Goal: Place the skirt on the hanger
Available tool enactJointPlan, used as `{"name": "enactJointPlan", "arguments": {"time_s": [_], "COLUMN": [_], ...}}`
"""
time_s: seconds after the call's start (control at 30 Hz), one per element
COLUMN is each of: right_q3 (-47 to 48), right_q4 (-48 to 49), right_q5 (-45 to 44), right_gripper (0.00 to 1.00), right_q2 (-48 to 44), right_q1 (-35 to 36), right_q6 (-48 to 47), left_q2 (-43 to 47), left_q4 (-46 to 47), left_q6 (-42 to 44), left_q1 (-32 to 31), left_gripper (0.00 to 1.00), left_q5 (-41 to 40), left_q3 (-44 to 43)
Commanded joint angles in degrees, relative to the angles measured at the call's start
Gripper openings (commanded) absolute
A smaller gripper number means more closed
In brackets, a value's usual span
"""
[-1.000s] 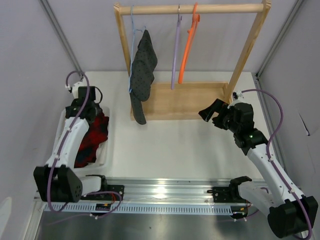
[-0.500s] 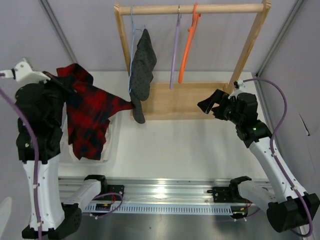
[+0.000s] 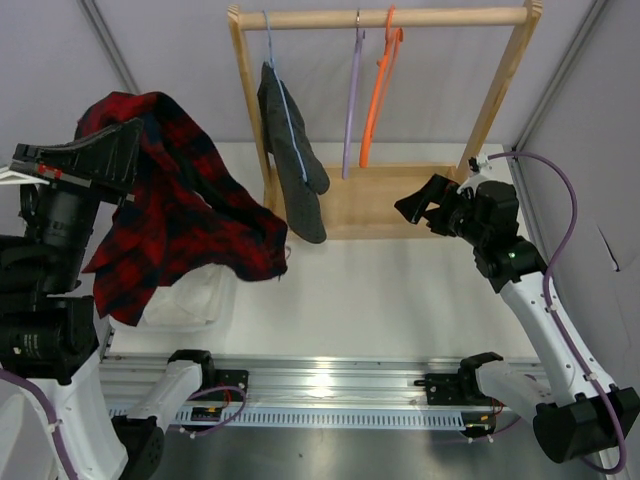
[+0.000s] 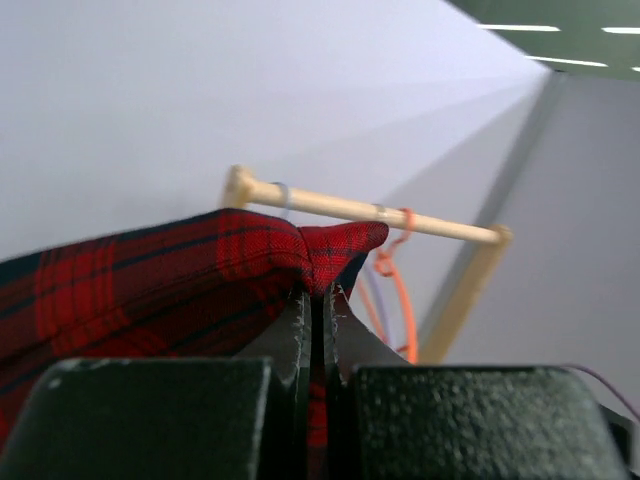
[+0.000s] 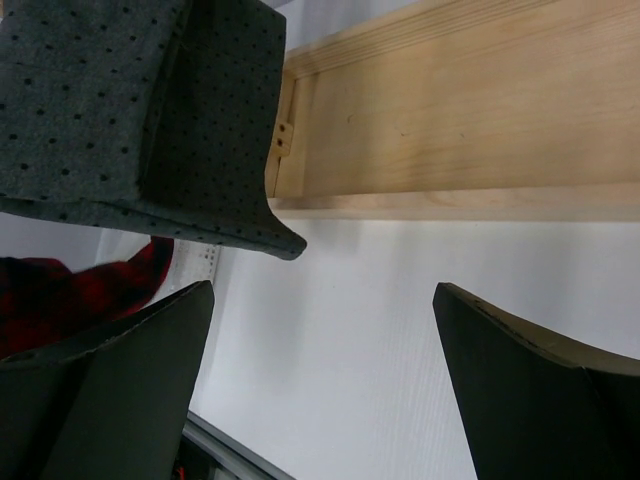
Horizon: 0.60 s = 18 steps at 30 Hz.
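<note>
1. The left tool (image 4: 318, 300) is clenched on a fold of the skirt (image 3: 180, 215). A second ago it was low in the white bin (image 3: 200, 300). Now the plaid cloth hangs free, high above the left of the surface (image 3: 400, 290).
2. By my reading the pick-up is done, and the carry to the hanger remains.
3. The dotted garment (image 3: 290, 150) has swung to the right on the rack.
4. The hanger (image 3: 352, 110) hangs untouched from the wooden rail (image 3: 450, 17), well apart from the skirt.
5. The right tool (image 3: 420, 212) gapes wide and holds nothing, and has risen a little.
6. I cannot tell whether waistband or hem is pinched. The draped skirt covers much of the bin.
</note>
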<state>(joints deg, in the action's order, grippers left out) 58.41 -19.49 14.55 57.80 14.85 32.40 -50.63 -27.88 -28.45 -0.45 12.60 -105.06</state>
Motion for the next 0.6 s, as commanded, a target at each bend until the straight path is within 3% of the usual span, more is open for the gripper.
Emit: {"name": "enactJointPlan", "arguments": {"time_s": [0.0,0.1,0.27,0.33,0.4,0.5,0.57], "right_q3": [2.41,1.88,1.27,1.09,1.09,1.44,1.62], "right_q4": [0.15,0.06,0.85,1.29,1.29,0.85,0.50], "right_q5": [1.01,1.10,1.71,1.63,1.63,1.45,1.10], "right_gripper": [1.00,0.99,0.99,0.99,0.99,0.99,0.99], "right_q2": [-0.58,-0.76,-1.29,-1.64,-1.73,-1.90,-2.34], "right_q1": [-0.26,-0.17,-0.09,-0.09,0.00,0.09,0.00], "right_q6": [-0.94,-0.59,0.12,0.12,-0.06,-0.32,-0.41], "left_q2": [-0.09,3.34,3.96,3.70,2.21,-0.60,-1.75], "left_q4": [17.02,26.19,27.44,26.74,23.94,18.83,18.30], "left_q6": [-8.88,-16.01,-19.63,-18.32,-13.78,-5.78,-3.82], "left_q1": [0.27,0.27,-0.08,-3.32,-7.96,-24.80,-30.11], "left_gripper": [0.00,0.00,0.00,0.00,0.00,0.00,0.00], "left_q5": [14.53,14.57,15.96,15.44,13.86,4.83,-0.19], "left_q3": [2.98,11.25,16.28,17.60,17.87,17.78,18.65]}}
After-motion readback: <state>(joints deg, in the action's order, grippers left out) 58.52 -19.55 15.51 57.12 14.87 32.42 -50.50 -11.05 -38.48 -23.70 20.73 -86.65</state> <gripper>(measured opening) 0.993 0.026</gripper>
